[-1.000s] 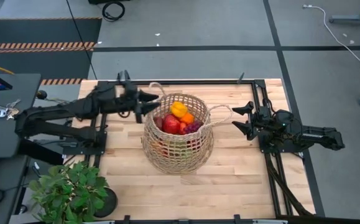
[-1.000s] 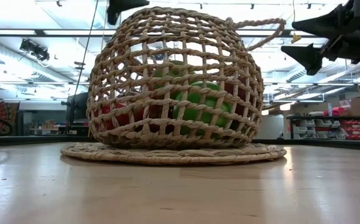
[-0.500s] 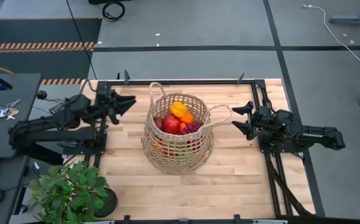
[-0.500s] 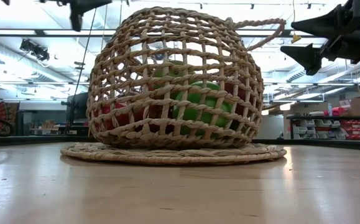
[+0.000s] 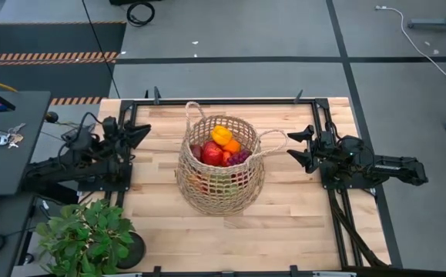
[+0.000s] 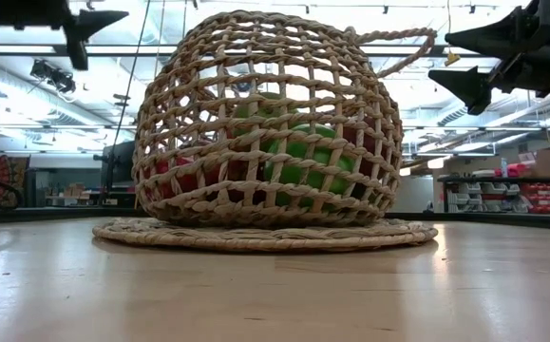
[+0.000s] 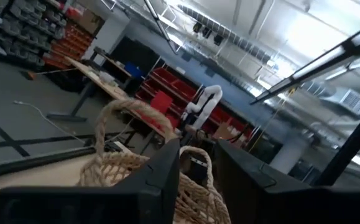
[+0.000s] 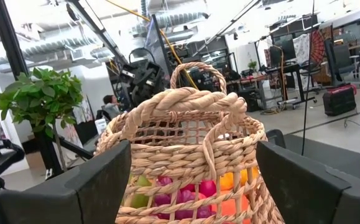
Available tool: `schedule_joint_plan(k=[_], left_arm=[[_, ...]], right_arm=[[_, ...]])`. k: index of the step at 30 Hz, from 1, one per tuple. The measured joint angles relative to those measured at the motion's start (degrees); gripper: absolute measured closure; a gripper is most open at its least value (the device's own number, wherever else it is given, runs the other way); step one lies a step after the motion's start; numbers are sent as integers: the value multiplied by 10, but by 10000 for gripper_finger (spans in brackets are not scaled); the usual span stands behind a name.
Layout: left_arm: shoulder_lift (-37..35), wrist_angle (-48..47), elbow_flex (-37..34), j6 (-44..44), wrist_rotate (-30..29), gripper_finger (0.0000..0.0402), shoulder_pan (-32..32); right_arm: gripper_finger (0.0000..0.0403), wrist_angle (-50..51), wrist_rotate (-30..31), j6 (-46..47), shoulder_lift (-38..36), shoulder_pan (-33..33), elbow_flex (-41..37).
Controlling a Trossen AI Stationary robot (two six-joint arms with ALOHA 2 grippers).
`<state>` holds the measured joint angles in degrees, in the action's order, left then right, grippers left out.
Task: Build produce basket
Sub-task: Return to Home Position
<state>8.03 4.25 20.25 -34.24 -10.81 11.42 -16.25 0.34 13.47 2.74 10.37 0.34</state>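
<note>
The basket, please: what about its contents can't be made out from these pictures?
High view: lower layers, buried under the top fruit in the basket.
Low view: most fruit, screened by the basket's wall.
Left wrist view: all fruit, hidden behind the left gripper and basket rim.

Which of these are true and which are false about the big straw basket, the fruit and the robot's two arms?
The large round tan straw basket stands on the wooden table, between the two arms. True.
The yellow pepper lies on the table. False: it tops the fruit inside the basket.
The right gripper is open and empty. True.
The left gripper grips a red apple. False: it is open, empty and away from the basket.
</note>
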Motion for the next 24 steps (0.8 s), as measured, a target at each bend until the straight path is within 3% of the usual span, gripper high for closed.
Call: schedule_joint_plan(k=[7, 24], left_arm=[[-80, 2, -69, -36, 1, 292, 0], [-78, 12, -152, -99, 36, 292, -11]], right_arm=[[54, 0, 0, 0, 0, 0, 0], [54, 15, 0, -15, 0, 0, 0]])
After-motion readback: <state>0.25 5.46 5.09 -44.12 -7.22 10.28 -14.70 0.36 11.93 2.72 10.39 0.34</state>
